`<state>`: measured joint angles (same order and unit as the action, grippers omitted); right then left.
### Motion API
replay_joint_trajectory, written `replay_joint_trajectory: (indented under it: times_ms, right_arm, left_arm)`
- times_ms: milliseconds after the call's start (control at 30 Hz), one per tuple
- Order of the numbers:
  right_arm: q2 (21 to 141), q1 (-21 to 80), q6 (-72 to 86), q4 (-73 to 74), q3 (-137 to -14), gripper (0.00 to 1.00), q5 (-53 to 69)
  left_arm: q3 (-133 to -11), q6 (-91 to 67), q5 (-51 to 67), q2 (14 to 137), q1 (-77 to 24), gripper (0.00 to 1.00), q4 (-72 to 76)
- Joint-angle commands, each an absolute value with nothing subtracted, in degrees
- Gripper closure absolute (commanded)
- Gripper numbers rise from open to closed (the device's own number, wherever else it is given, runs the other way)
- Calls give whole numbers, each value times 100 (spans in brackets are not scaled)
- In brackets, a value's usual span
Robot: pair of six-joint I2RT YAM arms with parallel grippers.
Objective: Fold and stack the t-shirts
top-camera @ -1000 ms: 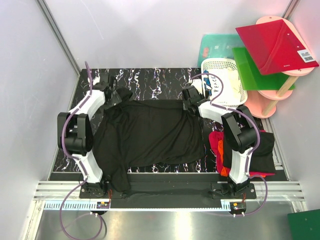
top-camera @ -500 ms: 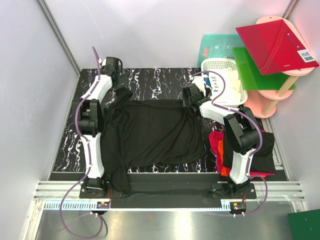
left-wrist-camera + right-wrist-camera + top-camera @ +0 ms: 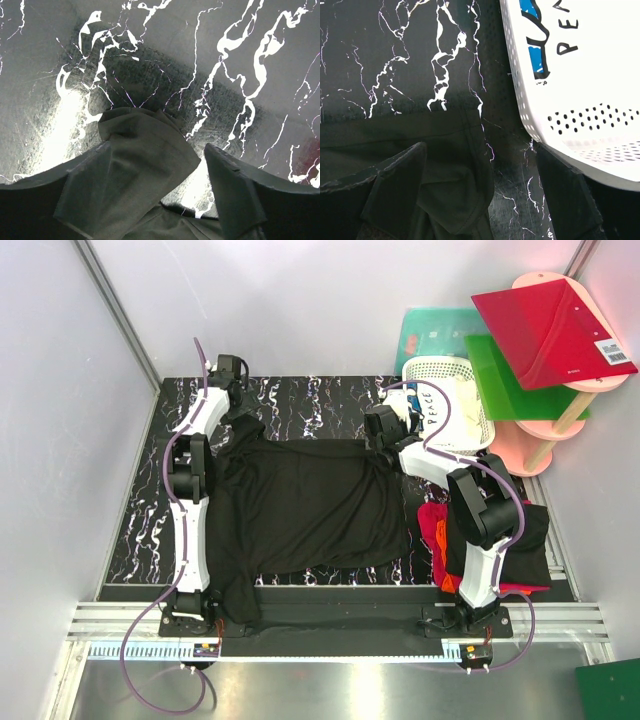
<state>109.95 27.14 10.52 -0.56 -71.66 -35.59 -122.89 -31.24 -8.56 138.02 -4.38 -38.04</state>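
Black marbled tabletop point(image 3: 300, 400) is carrying a soft black cloth t-shirt point(image 3: 300, 505), spread flat lengthwise between both arms. Left gripper point(image 3: 155, 152), jaws apart, is straddling its sleeve tip point(image 3: 142, 135); right gripper point(image 3: 481, 147), open wider, is hovering over its hem corner point(image 3: 455, 200).

Bright, even overhead light; glare whitens the marbled table point(image 3: 65, 125) in the left wrist view.

The left arm point(image 3: 188, 540) and right arm point(image 3: 480, 575) had white shell links joined by black housings. A thin purple cable point(image 3: 122, 670) trailed along each. Each arm ended in dark, matte, wedge-shaped fingers point(image 3: 240, 200) point(image 3: 565, 200).
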Motion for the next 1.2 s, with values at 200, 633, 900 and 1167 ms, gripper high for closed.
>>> replay_joint_trajectory:
  times_ms: [200,633,900,1167]
  right_arm:
    - [11039,2698,976,-343,-7374,3,-3806]
    - [11030,2663,993,-474,-7251,3,-3867]
    - [11600,2540,958,-256,-7995,6,-3569]
    - [12024,2452,1485,1238,-8745,15,-3375]
  left_arm:
    - [-12568,-2848,-1046,14071,-413,53,-4051]
    - [-12059,-2935,-1459,13290,-396,100,-3947]
    - [-11251,-2786,-1923,12139,-658,100,-3639]
    - [-10311,-2847,-2311,11409,-721,100,-3612]
